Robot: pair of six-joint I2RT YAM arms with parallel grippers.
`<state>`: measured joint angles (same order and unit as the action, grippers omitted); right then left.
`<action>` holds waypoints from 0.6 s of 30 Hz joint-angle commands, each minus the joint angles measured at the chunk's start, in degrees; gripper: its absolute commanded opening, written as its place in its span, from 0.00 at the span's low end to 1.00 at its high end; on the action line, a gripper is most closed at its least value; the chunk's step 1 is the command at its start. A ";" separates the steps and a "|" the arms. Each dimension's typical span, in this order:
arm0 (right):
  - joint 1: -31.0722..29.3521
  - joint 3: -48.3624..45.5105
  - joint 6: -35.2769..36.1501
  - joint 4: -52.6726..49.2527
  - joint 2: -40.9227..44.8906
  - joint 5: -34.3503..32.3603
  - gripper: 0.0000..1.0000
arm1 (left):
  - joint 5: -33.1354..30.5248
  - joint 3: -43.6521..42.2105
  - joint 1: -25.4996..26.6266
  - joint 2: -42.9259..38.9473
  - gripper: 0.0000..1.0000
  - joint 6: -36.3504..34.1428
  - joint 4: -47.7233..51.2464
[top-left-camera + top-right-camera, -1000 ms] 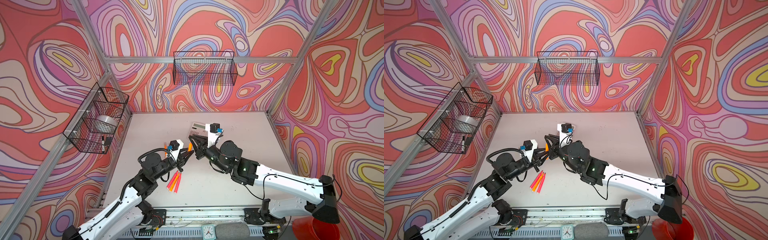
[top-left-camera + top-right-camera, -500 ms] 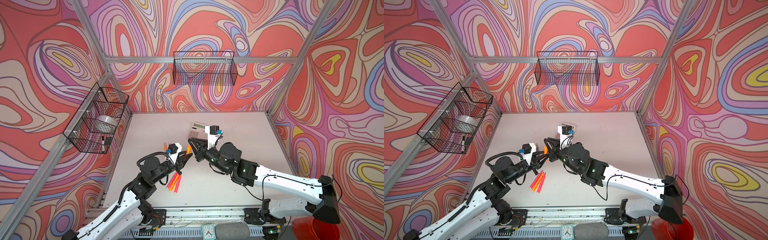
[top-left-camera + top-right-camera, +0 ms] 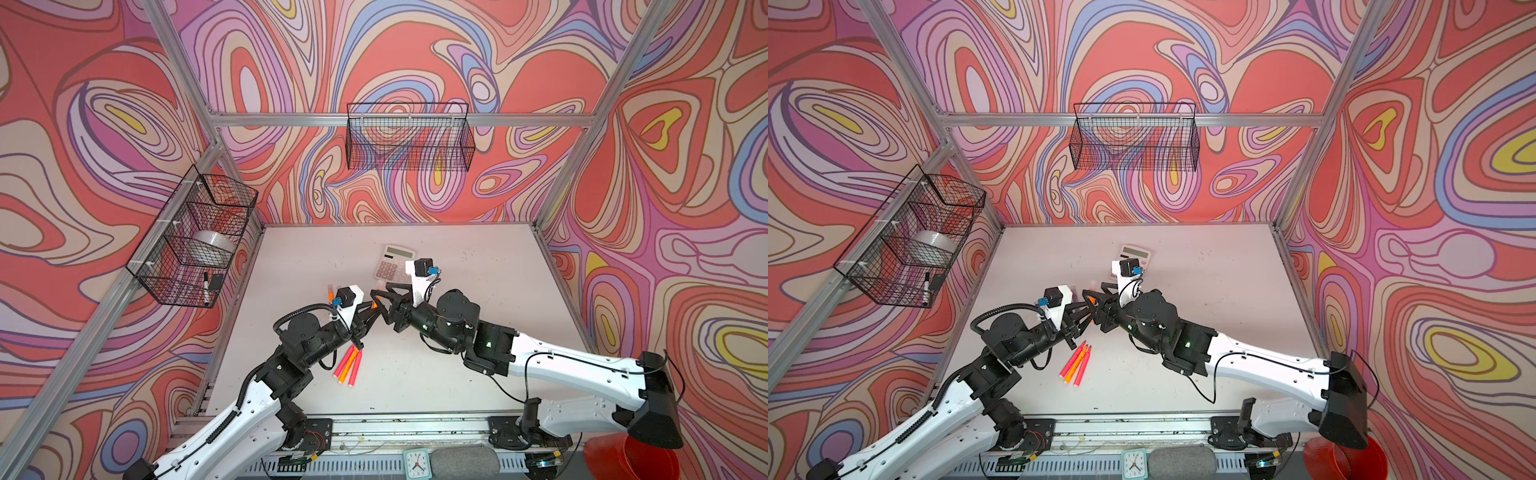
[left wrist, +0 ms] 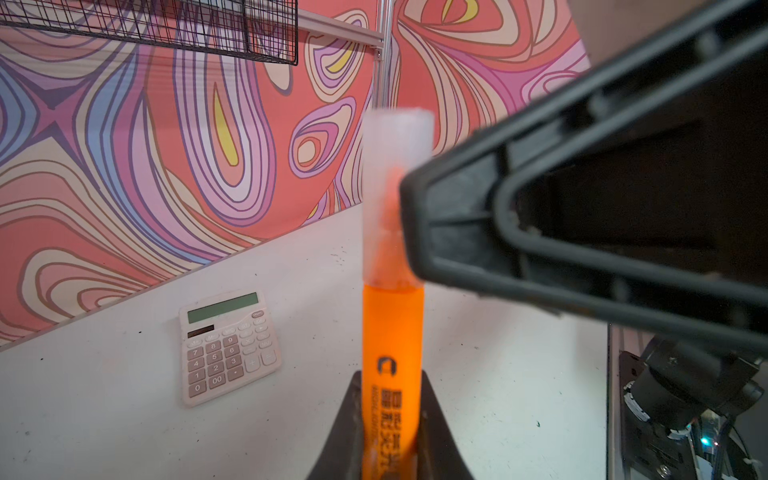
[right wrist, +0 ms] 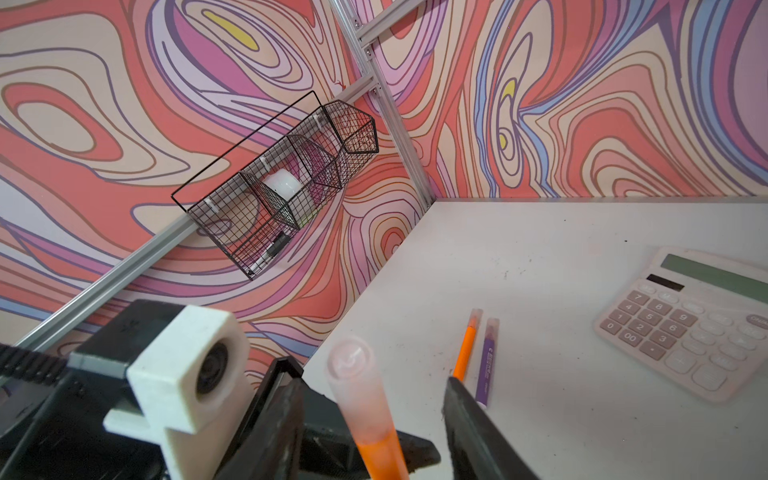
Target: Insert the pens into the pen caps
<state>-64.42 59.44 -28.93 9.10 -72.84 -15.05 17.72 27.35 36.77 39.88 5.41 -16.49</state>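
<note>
Left wrist: left gripper is gripping a capped pen; right wrist: right gripper is gaping around the cap.

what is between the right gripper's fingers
The pale cap on the orange pen that the left gripper holds. The right wrist view shows the right gripper open, with the cap between its jaws.

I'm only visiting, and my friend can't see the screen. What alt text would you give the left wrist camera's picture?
An orange pen, clamped by the left gripper, wears a frosted cap on its tip. The right gripper, black and blurred, looms beside the cap. Behind, a calculator lies on the white table, with a wire basket on the swirly wall.
</note>
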 commanded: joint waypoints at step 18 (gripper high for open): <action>-0.18 8.43 -0.34 -5.32 -4.14 -3.33 0.51 | -0.23 0.41 0.13 -0.54 0.00 -1.42 -1.18</action>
<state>-64.42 66.81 -28.86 5.10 -76.20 -17.28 17.69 27.35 36.77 39.88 4.67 -16.47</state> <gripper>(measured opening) 0.507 0.170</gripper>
